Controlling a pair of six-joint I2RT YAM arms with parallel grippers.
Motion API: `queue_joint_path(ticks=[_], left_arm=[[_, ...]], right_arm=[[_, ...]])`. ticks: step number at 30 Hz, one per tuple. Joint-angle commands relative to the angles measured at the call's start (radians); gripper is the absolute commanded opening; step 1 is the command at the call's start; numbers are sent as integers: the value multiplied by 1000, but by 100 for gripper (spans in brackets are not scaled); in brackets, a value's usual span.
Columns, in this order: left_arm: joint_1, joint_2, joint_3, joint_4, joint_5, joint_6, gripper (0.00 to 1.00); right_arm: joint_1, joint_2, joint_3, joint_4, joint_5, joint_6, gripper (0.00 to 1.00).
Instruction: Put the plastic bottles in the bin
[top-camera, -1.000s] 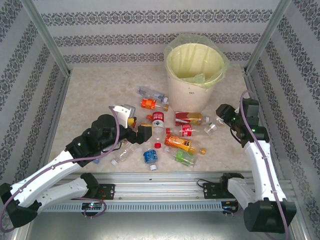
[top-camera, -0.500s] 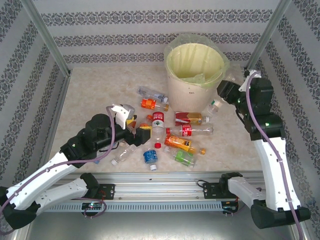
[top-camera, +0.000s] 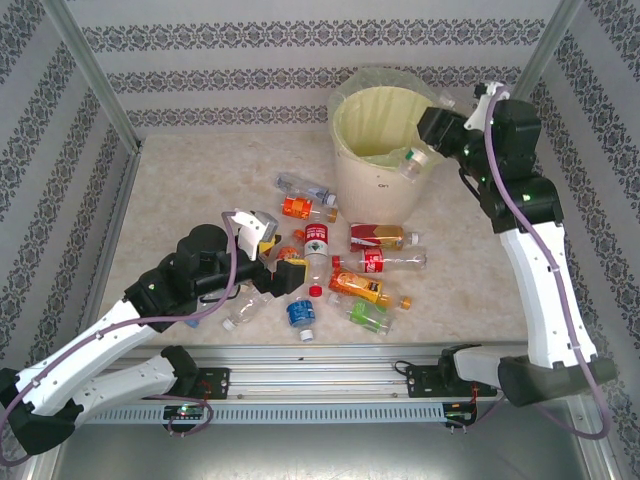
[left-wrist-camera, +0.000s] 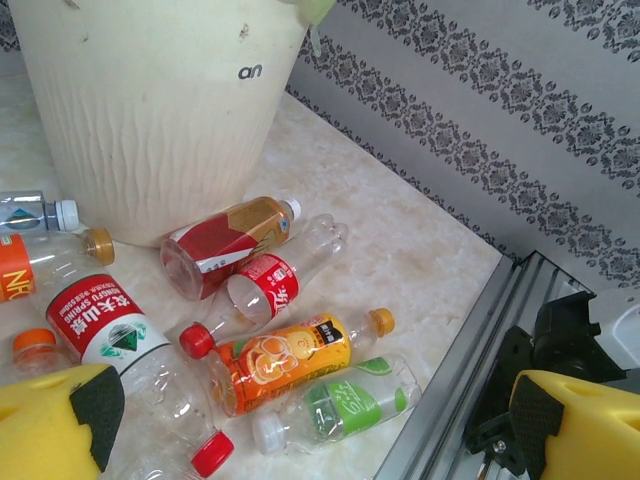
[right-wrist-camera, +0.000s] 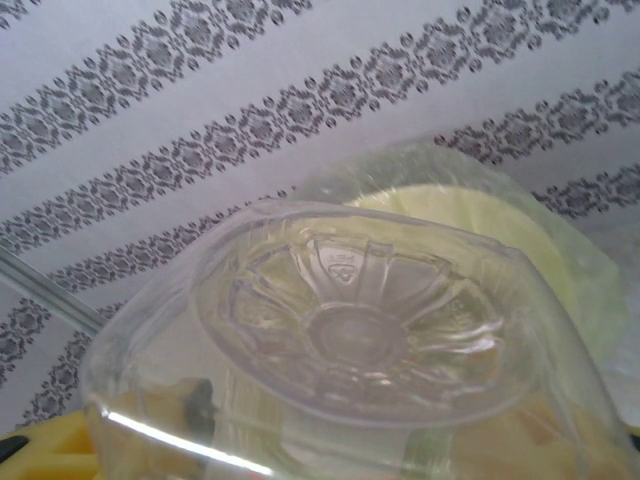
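Reaching high, the right fingers (top-camera: 428, 143) clamp a clear, ribbed-bottomed bottle (top-camera: 412, 161) at the bag-lined rim of the round cream bin (top-camera: 372, 185) — the left fingers (left-wrist-camera: 45, 435) gape wide, high above bottles (left-wrist-camera: 280, 355) on the tabletop (top-camera: 190, 190).

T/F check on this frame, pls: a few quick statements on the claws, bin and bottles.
1. The right claw holds a clear bottle up at the rim of the bin. True.
2. The left claw is shut on a bottle. False: its jaws stand wide open and empty, above the bottles on the table.
3. The bin lies tipped on its side. False: it stands upright, mouth up.
4. An orange-label bottle lies next to a green-label bottle. True.
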Motion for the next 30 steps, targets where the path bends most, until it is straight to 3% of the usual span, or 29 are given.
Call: queue_joint_path(ticks=[1, 15, 30], left_arm=[[-10, -9, -24, 75, -11, -31, 100], [-10, 31, -17, 89, -169, -94, 100], [-9, 46, -3, 105, -83, -106, 100]], right_arm=[[10, 54, 72, 57, -22, 4, 54], [3, 336, 238, 93, 31, -32, 53], [44, 570, 337, -52, 76, -87, 52]])
